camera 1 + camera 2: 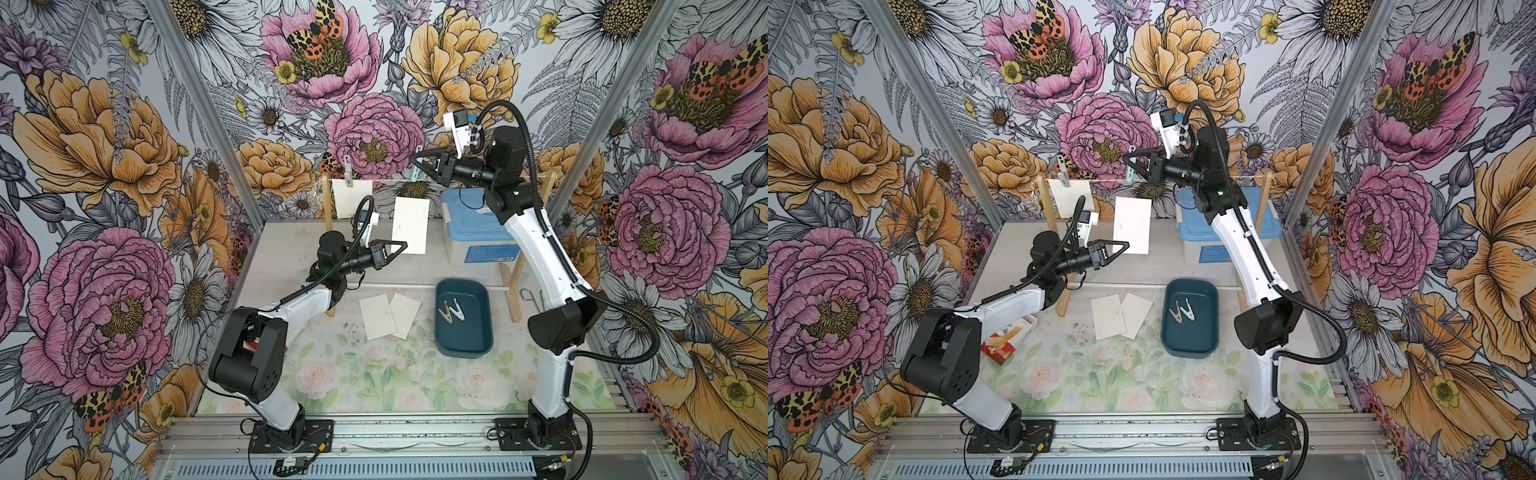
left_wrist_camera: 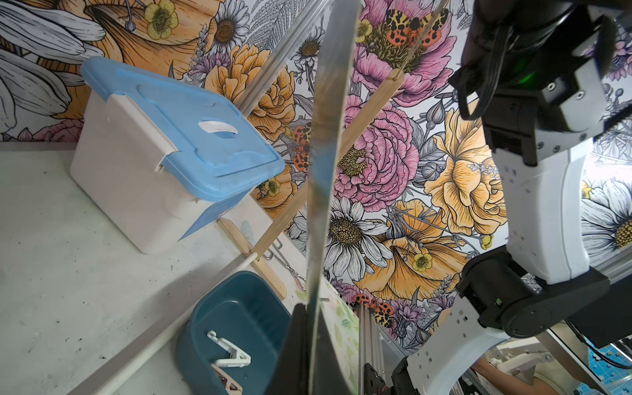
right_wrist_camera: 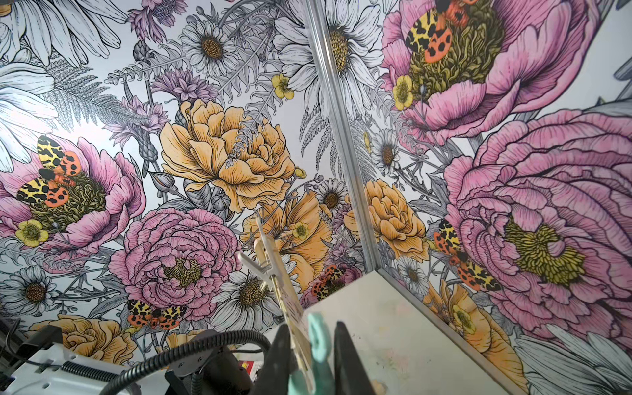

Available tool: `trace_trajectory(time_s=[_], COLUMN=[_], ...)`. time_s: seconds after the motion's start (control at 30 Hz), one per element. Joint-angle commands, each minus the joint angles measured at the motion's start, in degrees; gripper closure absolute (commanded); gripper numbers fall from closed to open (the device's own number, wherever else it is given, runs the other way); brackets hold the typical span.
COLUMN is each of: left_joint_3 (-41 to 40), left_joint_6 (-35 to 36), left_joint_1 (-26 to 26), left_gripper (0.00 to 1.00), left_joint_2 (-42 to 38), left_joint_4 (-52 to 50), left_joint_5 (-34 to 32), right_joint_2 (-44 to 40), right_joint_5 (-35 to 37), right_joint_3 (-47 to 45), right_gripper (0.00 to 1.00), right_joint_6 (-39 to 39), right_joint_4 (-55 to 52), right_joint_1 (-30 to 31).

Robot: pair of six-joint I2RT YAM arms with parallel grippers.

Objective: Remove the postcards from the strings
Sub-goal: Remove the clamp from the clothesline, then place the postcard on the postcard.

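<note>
A: Entry one, left gripper (image 1: 404, 245)?

B: Closed flat on the lower corner of a postcard (image 1: 411, 226). Holds it upright just under the string (image 1: 1106, 181), apparently clear of it, above the back half of the table (image 1: 415, 270).

A: Entry two, right gripper (image 1: 415, 163)?

B: Pinched tight on a mint-green peg (image 1: 414, 175) sitting on the string, about mid-span. No card visibly in that peg's bite.

A: Remaining stock, working outward?

B: Second postcard (image 1: 351, 199), still pegged at the end of the string by the left wooden post (image 1: 327, 203), under a pale grey peg (image 1: 347, 166). Two loose postcards (image 1: 376, 320), overlapped, flat near the table's centre. Beside them, toward the right edge, a dark teal tray (image 1: 465, 338) with two spare pegs (image 1: 451, 312). Against the back edge, a blue-lidded box (image 1: 465, 224).

A: Step in hand?

B: By judgement, third card of four, at the point of release from the line.

A: Next move?

B: Probably calls for lowering the postcard onto the pair on the table, lifting the mint-green peg off the string and dropping it in the tray. Then on to the last card. Needs care: thin paper held by one corner, apt to swing or bend.
</note>
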Motion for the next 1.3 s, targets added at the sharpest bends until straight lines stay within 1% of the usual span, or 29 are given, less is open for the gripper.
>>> trace_trajectory(time_s=[0.0, 0.2, 0.43, 0.73, 0.93, 1.1, 1.27], left_joint_3=[-2.52, -7.61, -14.05, -19.57, -25.34, -30.2, -32.98], left_joint_6=[0.95, 1.06, 1.5, 1.33, -0.41, -2.86, -5.73], left_joint_1=[-0.19, -1.19, -2.79, -5.91, -7.01, -8.18, -9.28], left_gripper=[1.0, 1.0, 1.0, 1.0, 1.0, 1.0, 1.0], left_joint_2=[-3.17, -5.62, -6.8, -6.27, -4.23, -1.98, 1.67], left_joint_4=[2.19, 2.17, 1.92, 1.69, 1.89, 6.05, 7.91], left_joint_5=[-1.91, -3.6, -6.0, -8.94, -11.49, -13.03, -15.19], right_joint_2=[-4.08, -10.9, -22.3, -34.83, -40.08, -43.3, -45.42], right_joint_5=[1.64, 3.15, 6.8, 11.42, 13.03, 14.17, 14.37], right_joint_3=[-1.43, -9.24, -25.57, -45.25, -54.65, -61.28, -67.57], right_gripper=[0.81, 0.81, 0.81, 0.81, 0.81, 0.81, 0.81], right_joint_6=[-1.73, -4.17, -8.17, -10.08, -9.2, -8.01, -5.91], right_joint_4=[0.16, 0.19, 1.05, 3.56, 5.96, 8.05, 10.8], right_joint_1=[0.41, 0.45, 0.6, 0.45, 0.49, 0.4, 0.47])
